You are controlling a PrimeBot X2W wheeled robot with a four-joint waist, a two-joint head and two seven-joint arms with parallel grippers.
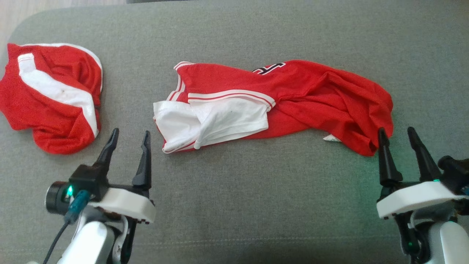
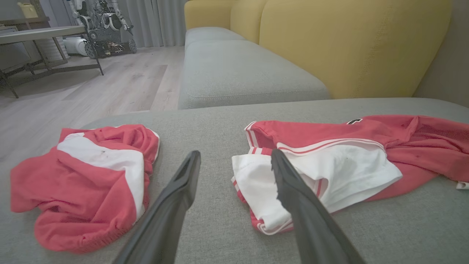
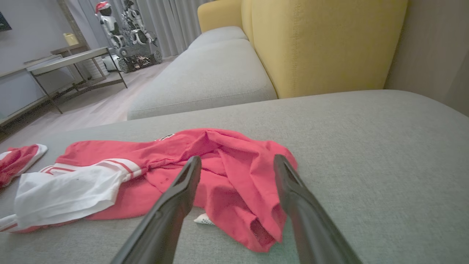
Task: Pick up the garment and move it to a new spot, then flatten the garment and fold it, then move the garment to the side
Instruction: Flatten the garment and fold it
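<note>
The garment (image 1: pixel 293 91), a red jersey with a white panel, lies crumpled in the middle of the grey sofa seat (image 1: pixel 234 205). It is stretched out so that its long axis runs from our left to our right. Its white end points toward our left side and its bunched red end toward our right.

Our right gripper (image 1: pixel 396 130) is the nearer one. Its fingers are spread and hold nothing, and the inner finger sits right at the edge of the red bunch. From the head view we cannot quite tell whether it touches the cloth or hangs just above it. In the right wrist view that red end lies straight ahead, between the fingers.

Our left gripper (image 1: pixel 130 132) is also spread and empty. It is just beside the white end but apart from it, with the cloth ahead and to its right. We judge the pick-up not yet begun, with an arm placed at each end.

A second red-and-white piece of clothing (image 1: pixel 51 95) lies heaped well off to the left, near the seat's corner.
</note>
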